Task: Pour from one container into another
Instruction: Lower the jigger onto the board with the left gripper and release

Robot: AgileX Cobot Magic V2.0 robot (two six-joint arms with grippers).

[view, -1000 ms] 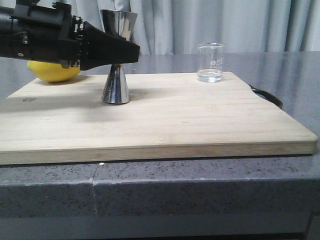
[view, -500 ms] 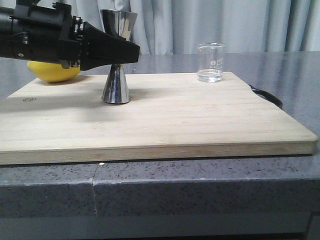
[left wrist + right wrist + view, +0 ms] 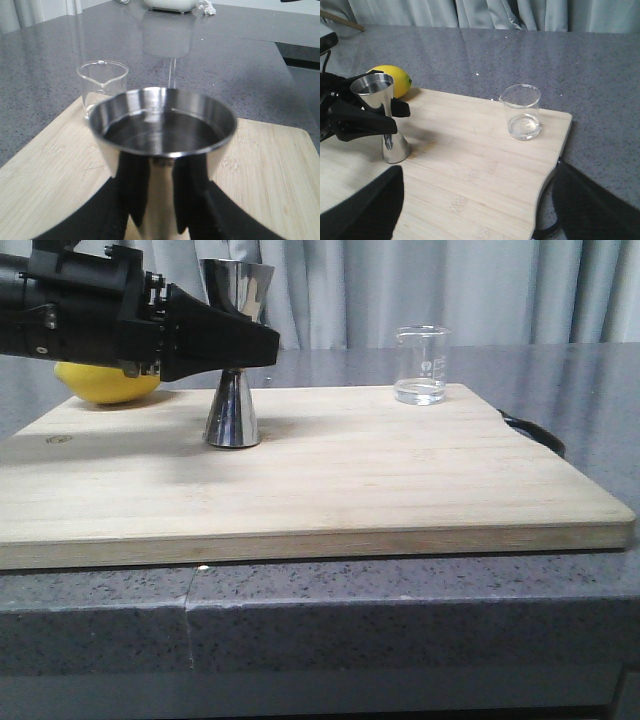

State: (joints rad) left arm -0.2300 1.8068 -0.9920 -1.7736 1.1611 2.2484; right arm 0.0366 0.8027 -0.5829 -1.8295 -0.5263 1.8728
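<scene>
A grey speckled worktop [image 3: 400,610] carries a pale wooden cutting board [image 3: 330,490] that fills most of the front view, its near edge just behind the worktop's front lip. On the left half of the board stands the steel jigger [image 3: 233,405], upright, its wide lower cone resting on the wood. The left gripper [image 3: 262,343] reaches in from the left at the height of the jigger's narrow waist, and its black fingers [image 3: 131,195] sit on either side of that waist, closed against the metal. In the left wrist view the jigger's upper cup [image 3: 162,122] shows a dark, shiny inside.

Farther back, near the board's far right corner, the glass beaker [image 3: 421,365] stands upright on the wood, well apart from the jigger, with a little clear liquid at its bottom. A yellow lemon [image 3: 106,382] lies at the board's far left edge, behind the left arm. The right gripper's dark fingers [image 3: 362,210] show only as blurred shapes at the edges of its own wrist view, spread wide apart with nothing between them. A black handle [image 3: 535,432] pokes out at the board's right side.
</scene>
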